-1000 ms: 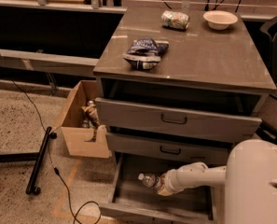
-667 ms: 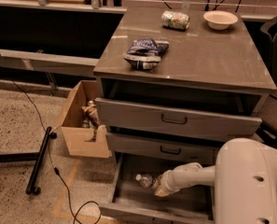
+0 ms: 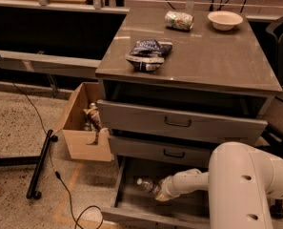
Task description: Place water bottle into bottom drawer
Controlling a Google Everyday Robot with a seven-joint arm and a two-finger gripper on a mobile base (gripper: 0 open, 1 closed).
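The bottom drawer (image 3: 131, 205) of the grey cabinet is pulled out, its grey floor showing. The water bottle (image 3: 146, 185), clear with a white cap pointing left, lies tilted inside the drawer at the end of my arm. My gripper (image 3: 161, 192) is low inside the drawer, right against the bottle's right end. My white arm (image 3: 246, 185) reaches in from the lower right and hides the drawer's right part.
Two upper drawers (image 3: 179, 123) with dark handles stand partly open above. On the cabinet top lie a dark chip bag (image 3: 148, 54), a crushed can (image 3: 178, 20) and a white bowl (image 3: 225, 19). A cardboard box (image 3: 84, 128) and a cable (image 3: 65, 190) are on the floor at left.
My arm and gripper have shifted slightly left and deeper into the bottom drawer with the bottle; my arm's white housing fills more of the lower right.
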